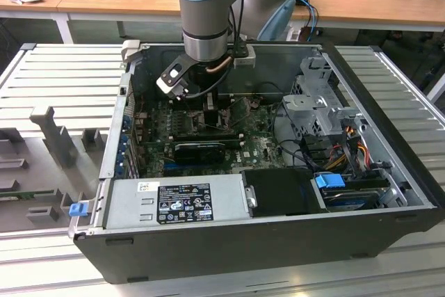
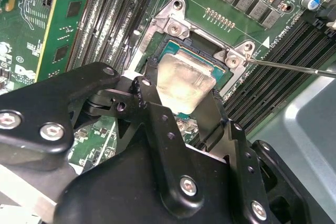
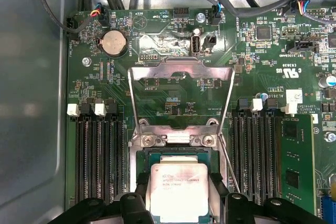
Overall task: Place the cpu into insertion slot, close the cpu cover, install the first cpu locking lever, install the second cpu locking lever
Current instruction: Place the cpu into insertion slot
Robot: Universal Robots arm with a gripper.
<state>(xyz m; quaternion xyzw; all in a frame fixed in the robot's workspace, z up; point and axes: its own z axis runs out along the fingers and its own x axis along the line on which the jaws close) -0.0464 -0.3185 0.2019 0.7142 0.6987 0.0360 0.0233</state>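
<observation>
The exterior view stood off the arm (image 1: 203, 12), high and at some distance, and looked down at a slant into the whole open computer case (image 1: 229, 241). The first wrist view faced squarely onto the motherboard (image 3: 157, 40) from close by. The second wrist view sat nearer still, peering at a slant past the gripper (image 2: 181, 95). Both wrist views shared the cpu (image 3: 178, 192) (image 2: 184, 80) and the insertion slot (image 3: 173, 139) (image 2: 176, 22); the exterior view took in that board from afar

One pale tan-silver square cpu (image 3: 178, 190). Beside it — one silvery metal-frame cpu cover (image 3: 181, 68), two round silvery screws (image 3: 149, 140).
</observation>
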